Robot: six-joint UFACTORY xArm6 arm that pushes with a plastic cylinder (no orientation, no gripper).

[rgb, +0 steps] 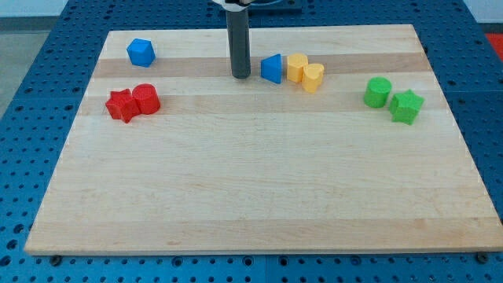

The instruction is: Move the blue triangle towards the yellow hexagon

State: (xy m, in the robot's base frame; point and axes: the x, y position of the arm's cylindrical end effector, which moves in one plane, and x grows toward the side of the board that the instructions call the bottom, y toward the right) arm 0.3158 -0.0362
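The blue triangle [272,68] lies near the view's top centre of the wooden board [251,189]. The yellow hexagon [296,67] sits right beside it on its right, touching or nearly touching. A yellow heart-shaped block [313,78] touches the hexagon's right side. My tip [240,75] stands on the board just left of the blue triangle, a small gap apart.
A blue cube-like block [141,52] lies at the top left. A red star [120,104] and a red cylinder [146,99] touch each other at the left. A green cylinder [378,92] and a green star [406,106] sit at the right.
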